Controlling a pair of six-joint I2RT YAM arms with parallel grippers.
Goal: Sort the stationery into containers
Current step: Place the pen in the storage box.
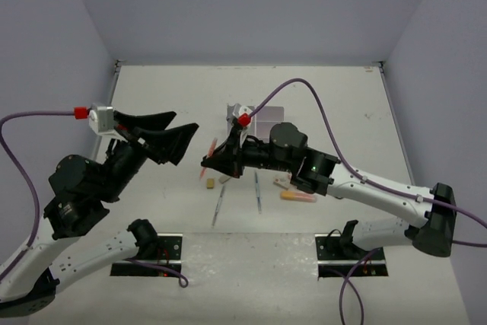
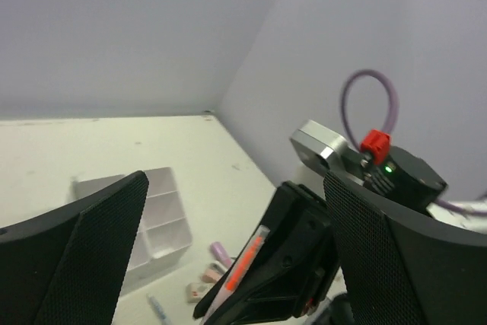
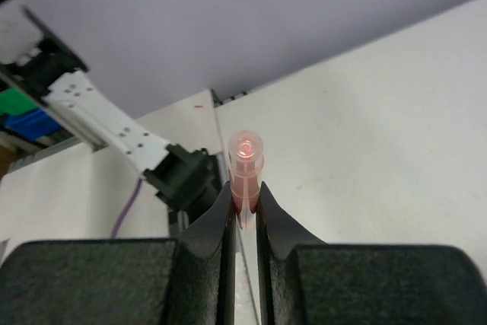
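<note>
Pinching orange pen (image 3: 245, 164), your right gripper (image 1: 210, 160) holds it mid-air above table (image 1: 342, 112); pen's middle hidden between fingers. Your left gripper (image 1: 179, 132): fingers spread wide, raised alongside. White organizer (image 1: 266, 116) partly hidden behind right arm (image 1: 380, 186).

A white surface (image 1: 327, 97) is enclosed on three sides by plain, pale lilac-grey walls. A back wall (image 1: 251, 5) is seen across the top of the frame, with a left wall (image 1: 38, 51) and a right wall (image 1: 449, 74) slanting down the edges. Everything is evenly, softly lit.
</note>
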